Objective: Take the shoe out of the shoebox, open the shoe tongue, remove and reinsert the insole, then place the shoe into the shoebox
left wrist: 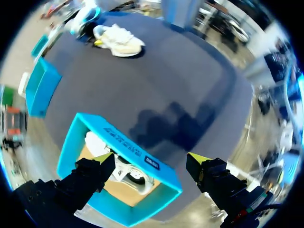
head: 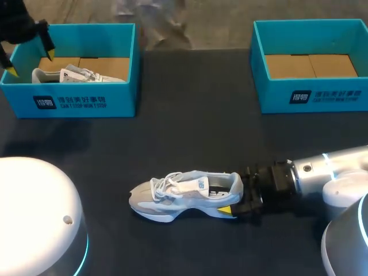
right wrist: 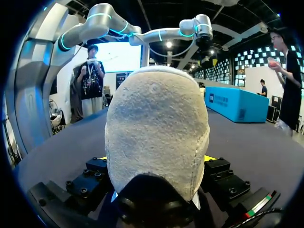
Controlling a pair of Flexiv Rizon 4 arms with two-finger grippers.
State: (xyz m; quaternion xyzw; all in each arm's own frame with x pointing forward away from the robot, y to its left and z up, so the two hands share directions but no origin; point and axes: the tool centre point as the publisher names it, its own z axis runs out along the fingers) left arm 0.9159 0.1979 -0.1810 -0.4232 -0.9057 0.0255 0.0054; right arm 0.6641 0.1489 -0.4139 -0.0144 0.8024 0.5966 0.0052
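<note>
A grey and white shoe (head: 184,195) stands on its sole on the dark table, toe toward my left. My right gripper (head: 234,195) is shut on its heel. In the right wrist view the heel (right wrist: 156,137) fills the space between the fingers, whose yellow tips just show at either side. My left gripper (head: 30,63) hangs open over the left blue shoebox (head: 86,100), which holds a second white shoe (head: 77,73). From the left wrist, that box (left wrist: 118,137) and its shoe (left wrist: 128,173) lie under the open left gripper (left wrist: 148,159).
An empty blue shoebox (head: 313,98) with a cardboard floor stands at the back right. The white domes of my arms' bases (head: 34,218) take up the near corners. Dark tabletop (head: 195,115) stretches between the boxes and the shoe.
</note>
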